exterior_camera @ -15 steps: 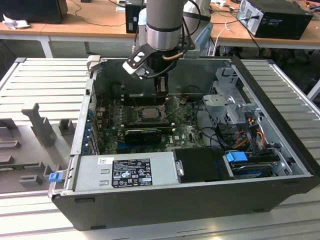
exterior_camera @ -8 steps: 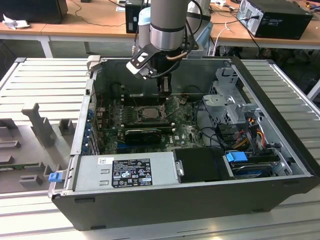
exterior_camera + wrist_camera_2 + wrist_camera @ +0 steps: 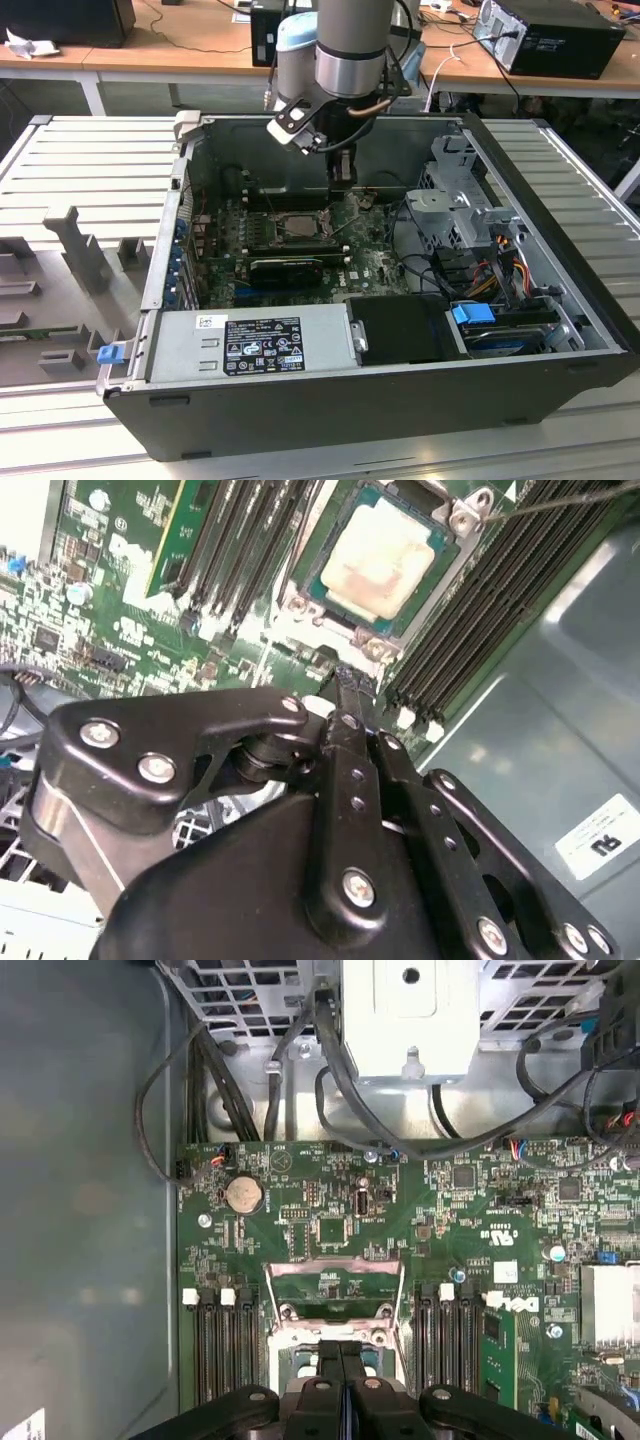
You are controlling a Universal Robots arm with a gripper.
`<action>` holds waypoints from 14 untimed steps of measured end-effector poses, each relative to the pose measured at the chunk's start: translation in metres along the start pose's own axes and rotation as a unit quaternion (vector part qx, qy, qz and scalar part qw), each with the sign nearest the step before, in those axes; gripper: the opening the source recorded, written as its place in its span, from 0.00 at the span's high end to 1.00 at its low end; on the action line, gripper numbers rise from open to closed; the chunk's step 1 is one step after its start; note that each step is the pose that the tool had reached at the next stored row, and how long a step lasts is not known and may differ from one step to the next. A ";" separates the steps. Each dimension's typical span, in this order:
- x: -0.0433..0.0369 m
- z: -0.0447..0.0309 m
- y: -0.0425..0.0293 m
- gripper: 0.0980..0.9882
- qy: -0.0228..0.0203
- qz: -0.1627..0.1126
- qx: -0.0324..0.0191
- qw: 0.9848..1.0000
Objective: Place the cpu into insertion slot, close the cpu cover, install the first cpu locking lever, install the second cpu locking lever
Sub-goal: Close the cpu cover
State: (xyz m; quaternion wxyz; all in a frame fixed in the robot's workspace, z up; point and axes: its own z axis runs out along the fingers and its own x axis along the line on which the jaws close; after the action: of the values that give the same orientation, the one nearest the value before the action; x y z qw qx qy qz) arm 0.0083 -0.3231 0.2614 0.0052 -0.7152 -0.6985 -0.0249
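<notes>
Locate the insertion slot [image 3: 308, 560] on the motherboard [image 3: 330, 1210] inside the open computer case [image 3: 330, 400]; take every position below from this slot. The cpu [image 3: 385, 560] already lies flat in the slot, pale face up, with its edges square to the slot's rim. The cpu cover [image 3: 335, 1268] is not closed. In the first wrist view you see it tipped back from the slot's hinged edge, with green board showing through its window. The pincer [image 3: 340, 1365] hangs over that hinged edge, its two fingers pressed together with no gap, and it has hold of nothing. In the second wrist view you see its tip just beside the silvery hinge plate [image 3: 340, 630]. The cpu lies beyond the tip on one side, and the raised cover stands on the opposite side. The cover's hinge line runs crosswise to the line from the cpu to the cover. Whether the tip touches the plate cannot be determined. One locking lever [image 3: 560, 500] shows as a thin wire at the slot's far corner, unlatched by appearance.
</notes>
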 end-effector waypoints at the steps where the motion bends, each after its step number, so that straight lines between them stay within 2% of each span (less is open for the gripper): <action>1: 0.0002 0.0002 0.0119 0.99 0.000 0.000 0.000 1.000; 3: 0.0007 0.0012 0.0286 0.99 0.000 -0.002 0.001 1.000; 5: 0.0008 0.0030 0.0371 0.99 0.000 -0.011 0.001 1.000; 7: 0.0015 0.0067 0.0497 0.99 0.000 -0.016 0.001 1.000; 8: 0.0015 0.0085 0.0529 0.99 0.000 -0.017 0.001 1.000; 10: 0.0015 0.0136 0.0547 0.99 0.000 -0.018 0.001 1.000; 11: 0.0013 0.0167 0.0536 0.99 0.001 -0.019 0.001 1.000; 14: 0.0011 0.0184 0.0485 0.99 0.001 -0.020 0.002 1.000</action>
State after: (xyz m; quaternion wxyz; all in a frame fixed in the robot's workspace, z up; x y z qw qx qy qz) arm 0.0573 -0.3223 0.2444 0.0070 -0.7009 -0.7128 -0.0243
